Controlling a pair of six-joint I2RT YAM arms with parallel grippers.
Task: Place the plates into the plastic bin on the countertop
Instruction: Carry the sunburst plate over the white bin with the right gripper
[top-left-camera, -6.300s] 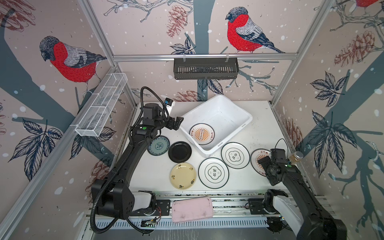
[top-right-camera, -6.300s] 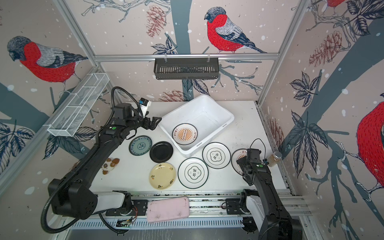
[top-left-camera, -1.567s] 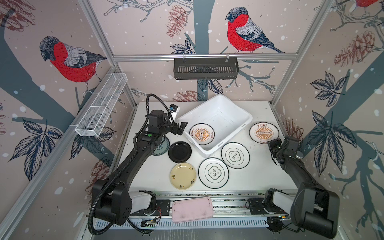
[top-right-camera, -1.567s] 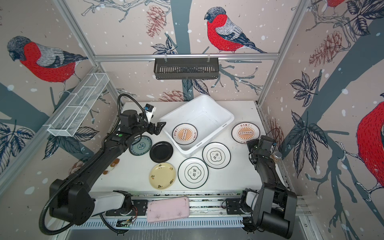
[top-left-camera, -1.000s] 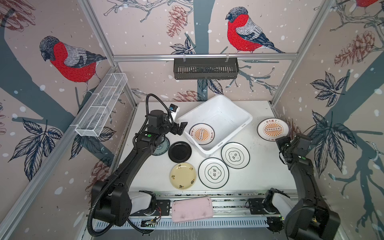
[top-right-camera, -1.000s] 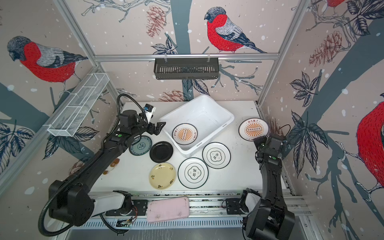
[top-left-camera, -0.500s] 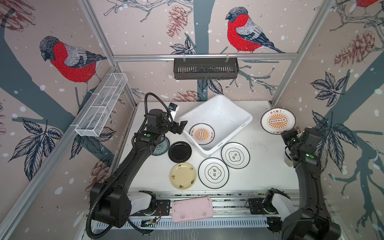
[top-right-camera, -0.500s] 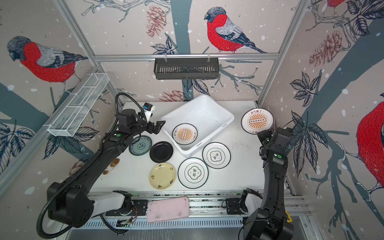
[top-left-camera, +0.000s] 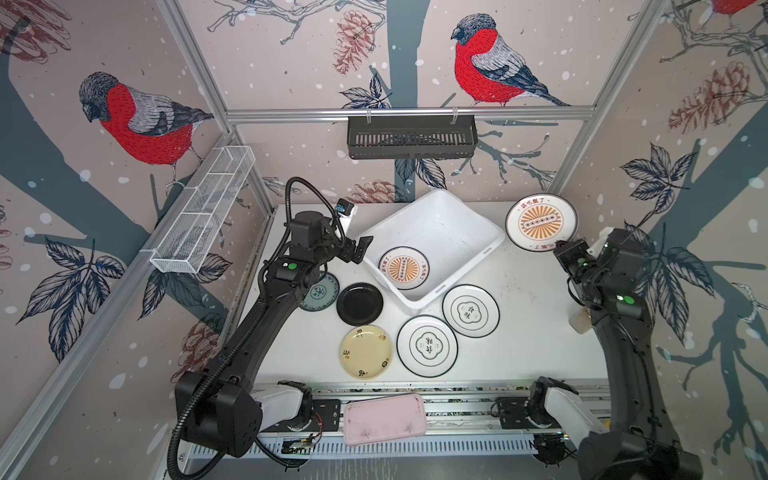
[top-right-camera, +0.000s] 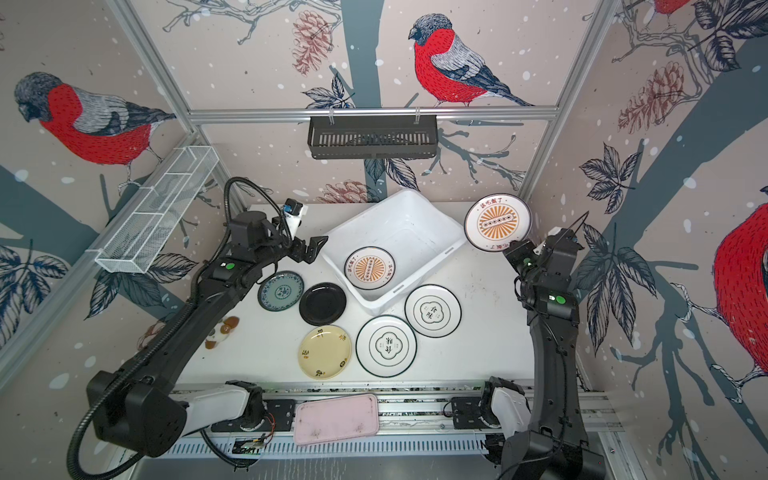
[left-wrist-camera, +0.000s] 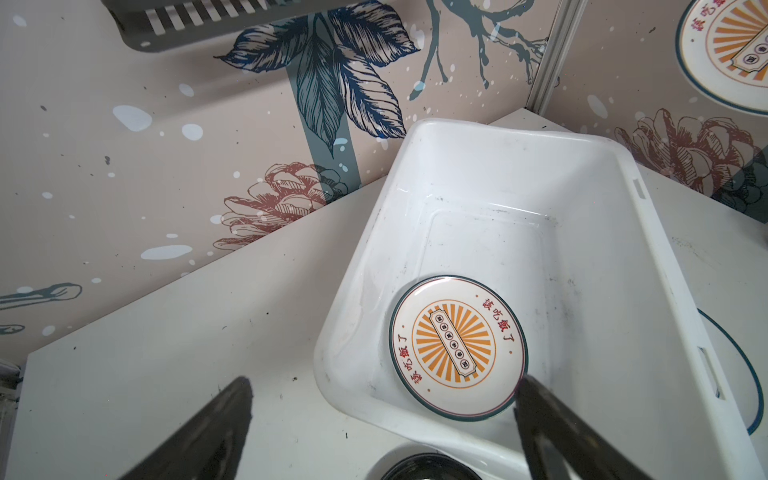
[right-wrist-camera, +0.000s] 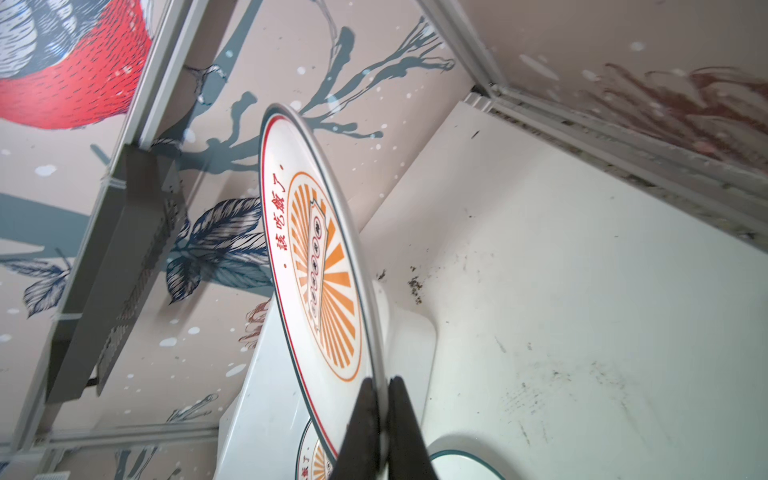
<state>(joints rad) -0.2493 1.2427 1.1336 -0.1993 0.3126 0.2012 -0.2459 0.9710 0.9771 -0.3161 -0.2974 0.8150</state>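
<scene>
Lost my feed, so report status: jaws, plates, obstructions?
Jaws: right gripper shut on raised sunburst plate beside plastic bin; left gripper open, empty. One sunburst plate in bin, five plates on countertop. Nothing blocking.

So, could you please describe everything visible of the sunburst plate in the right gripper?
The held plate is round and glossy white, with a thin dark rim line, an orange sunburst around a small banner, and red characters. The right gripper is shut on its rim, holding it lifted above the countertop, just right of the plastic bin in both top views. Nothing else touches it.
</scene>
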